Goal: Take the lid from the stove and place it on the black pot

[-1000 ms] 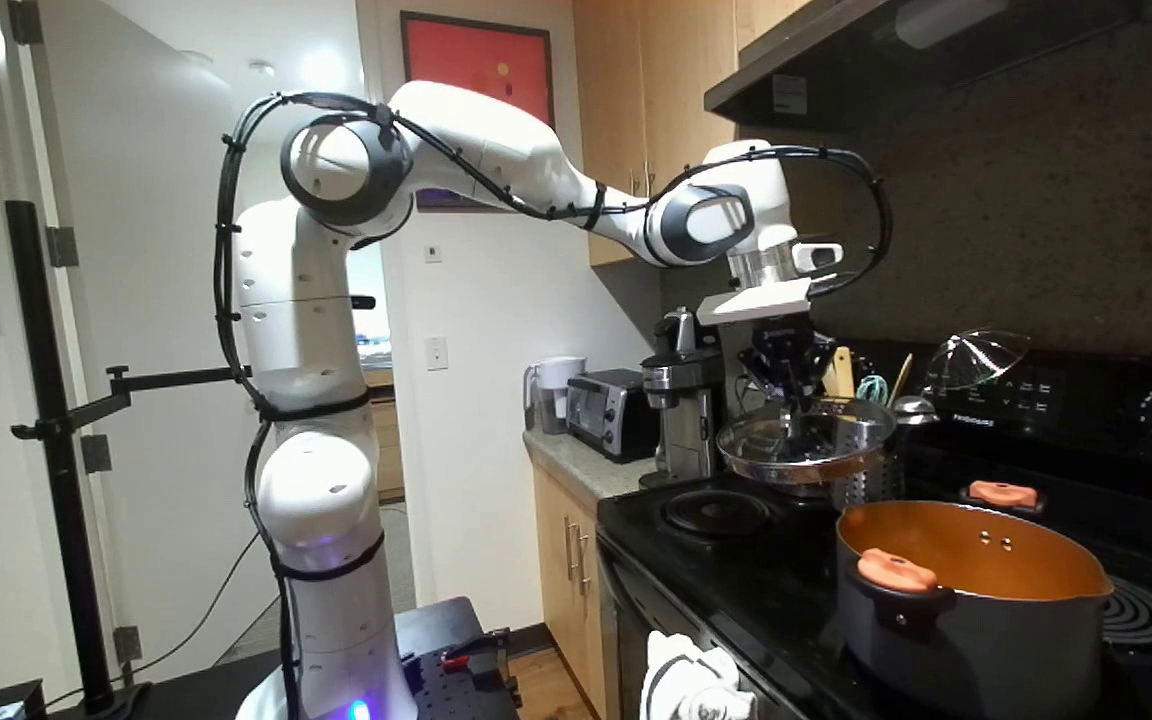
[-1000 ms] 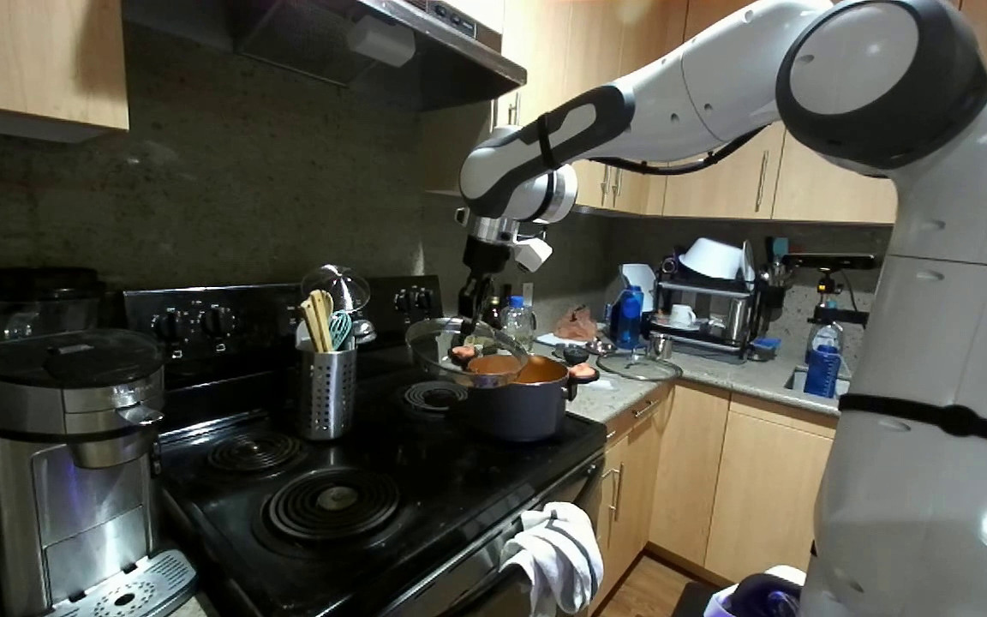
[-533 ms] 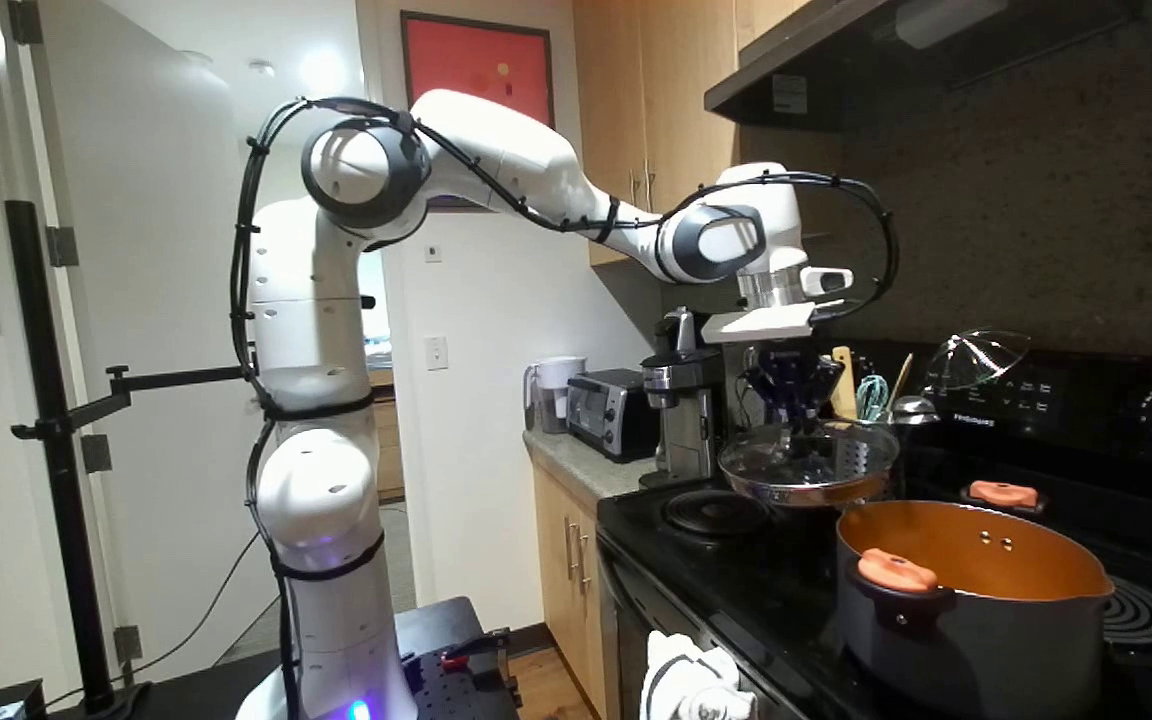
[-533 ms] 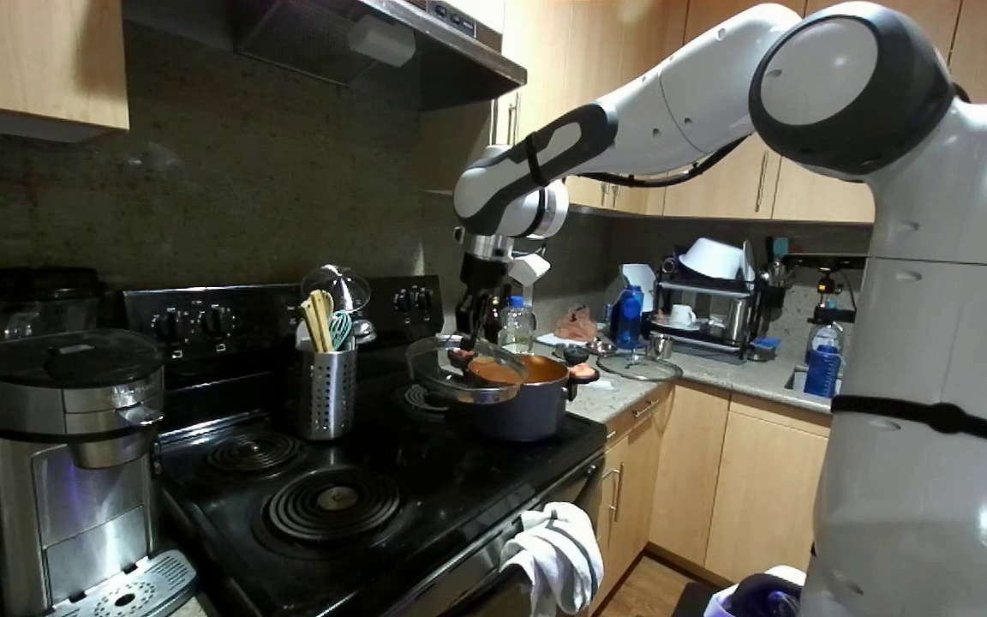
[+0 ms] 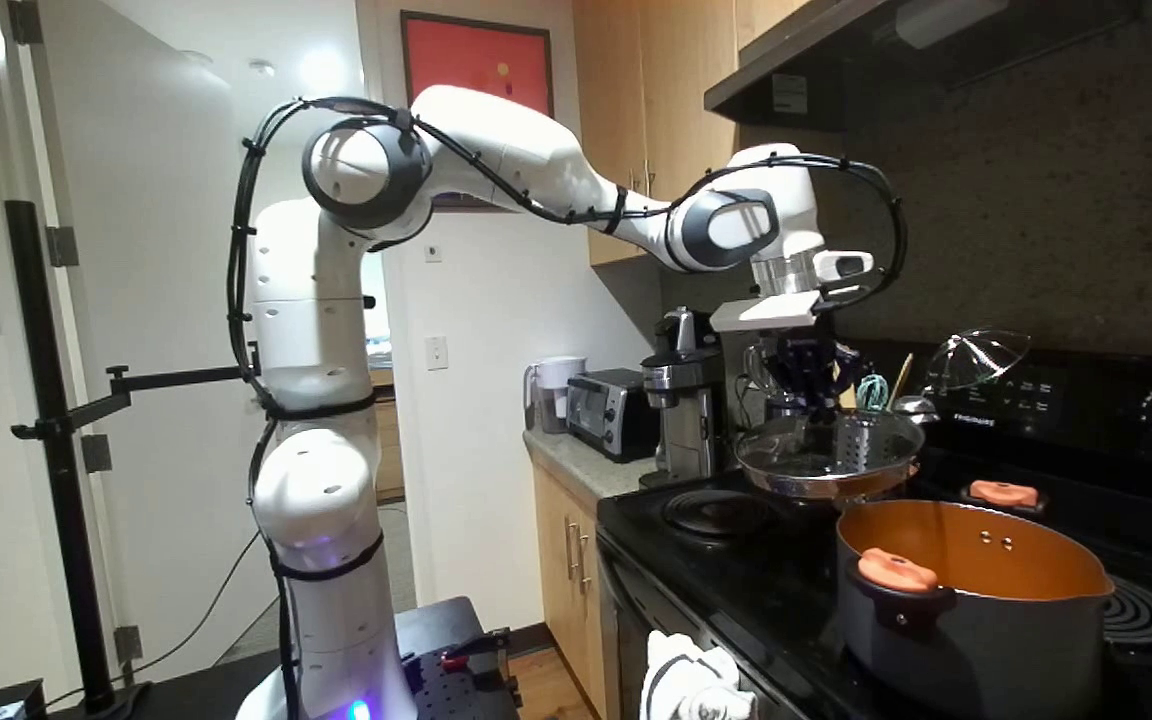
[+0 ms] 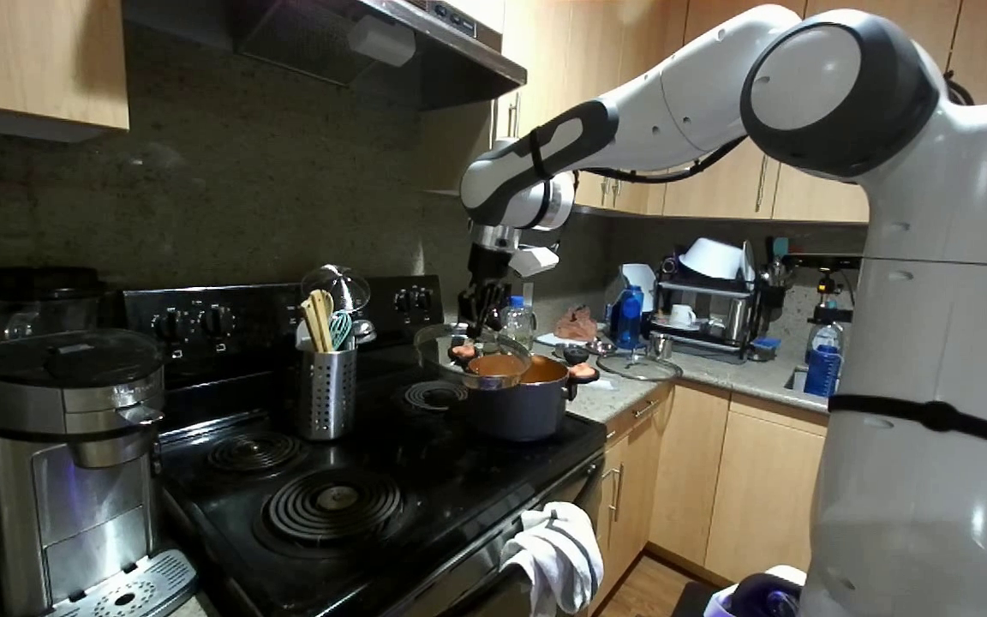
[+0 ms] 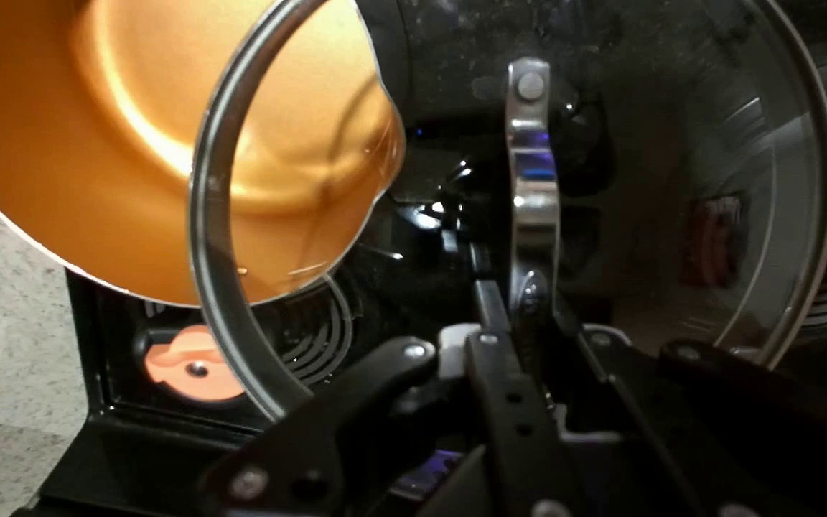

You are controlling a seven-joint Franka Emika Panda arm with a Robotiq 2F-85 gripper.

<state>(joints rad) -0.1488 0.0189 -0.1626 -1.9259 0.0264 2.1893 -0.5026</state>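
Gripper (image 7: 526, 305) pinching the handle (image 7: 534, 190) of glass lid (image 5: 831, 460), lid in the air, pot (image 5: 976, 645) at its right in both exterior views

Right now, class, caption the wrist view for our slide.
Gripper holding the glass lid, orange-lined pot partly showing through it.

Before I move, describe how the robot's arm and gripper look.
The arm is white and rounded, with dark grey joint covers; black cables run along its outside, bound by black straps, and a blue light glows at the base. The gripper is black and jointed, with silver screw heads.
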